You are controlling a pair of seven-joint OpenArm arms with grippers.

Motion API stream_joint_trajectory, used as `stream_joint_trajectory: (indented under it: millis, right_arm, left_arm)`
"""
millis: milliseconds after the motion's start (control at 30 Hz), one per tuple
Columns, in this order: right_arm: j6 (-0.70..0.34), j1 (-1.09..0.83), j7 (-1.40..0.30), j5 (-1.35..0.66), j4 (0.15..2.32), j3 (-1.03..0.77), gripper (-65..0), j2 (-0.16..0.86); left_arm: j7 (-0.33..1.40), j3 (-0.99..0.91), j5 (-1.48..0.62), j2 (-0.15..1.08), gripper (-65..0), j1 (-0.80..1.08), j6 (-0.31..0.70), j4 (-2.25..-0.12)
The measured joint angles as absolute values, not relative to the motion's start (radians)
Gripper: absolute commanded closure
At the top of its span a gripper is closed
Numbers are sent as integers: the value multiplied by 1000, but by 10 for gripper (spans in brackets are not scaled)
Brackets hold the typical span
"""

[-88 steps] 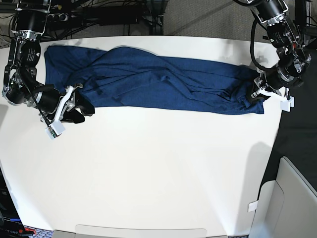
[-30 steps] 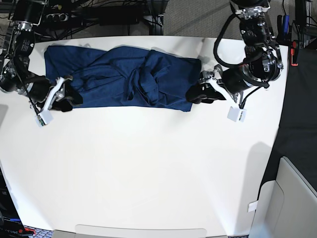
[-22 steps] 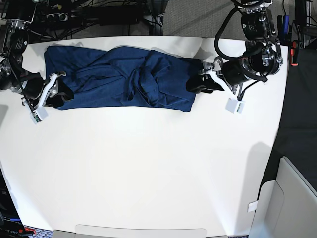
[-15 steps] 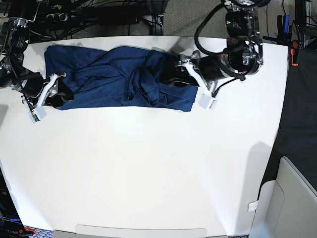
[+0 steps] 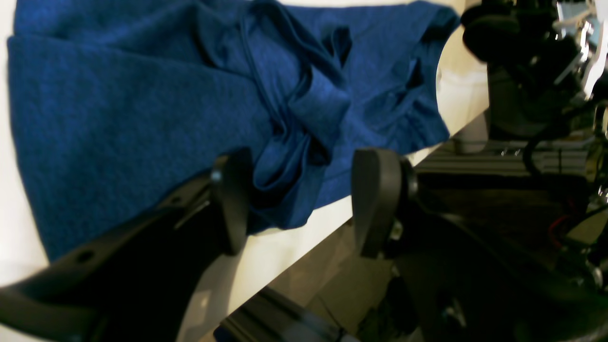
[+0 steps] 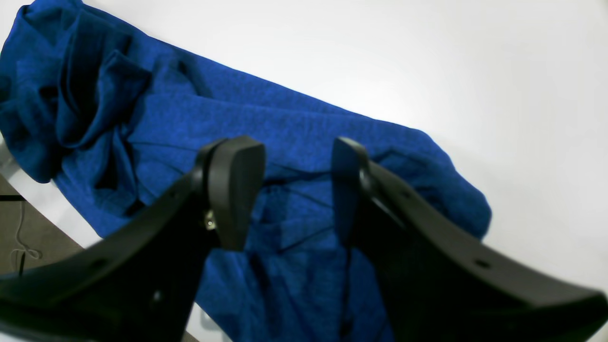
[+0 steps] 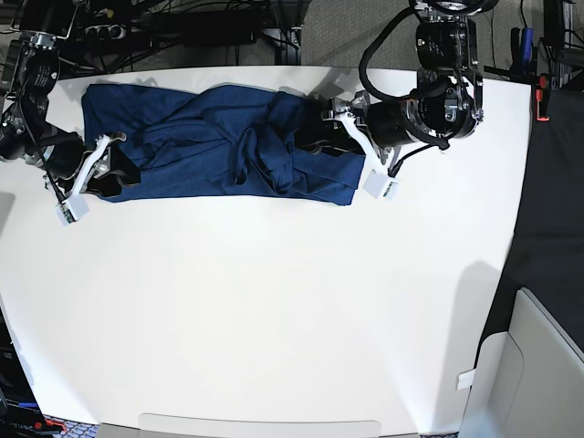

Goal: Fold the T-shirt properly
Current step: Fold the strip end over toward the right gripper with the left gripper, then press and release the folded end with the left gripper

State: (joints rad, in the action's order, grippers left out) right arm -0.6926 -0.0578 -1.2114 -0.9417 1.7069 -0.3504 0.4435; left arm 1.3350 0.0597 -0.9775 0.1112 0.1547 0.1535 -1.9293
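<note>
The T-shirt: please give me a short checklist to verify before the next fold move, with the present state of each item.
1. Left gripper open: ok.
2. Right gripper open: ok.
3. T-shirt free of both grippers: ok in the wrist views; each hovers over cloth.
4. T-shirt lies flat: not ok; bunched folds in the middle.
5. Cloth fully on the table: ok; bare table shows beyond its far edge.
6. Table in front has bare space: ok.

The base view looks straight down on the white table (image 7: 274, 301). Both wrist views sit close behind their claws, seemingly angled downward, sharing the navy T-shirt (image 7: 210, 146) ahead.
</note>
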Motion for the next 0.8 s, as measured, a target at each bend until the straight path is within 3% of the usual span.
stream_joint_trajectory:
  millis: [400, 700, 800]
  right_arm:
    - [-693, -55, -1211, -942, 1707, -350, -276, 445]
    - [-693, -55, -1211, -942, 1707, -350, -276, 445]
    - [-692, -55, -1211, -941, 1707, -350, -276, 445]
  left_arm:
    - [1332, 63, -979, 111, -286, 155, 154, -1773]
    - [1331, 244, -981, 110, -281, 151, 154, -1774]
    - [1333, 255, -988, 109, -248, 143, 249, -1774]
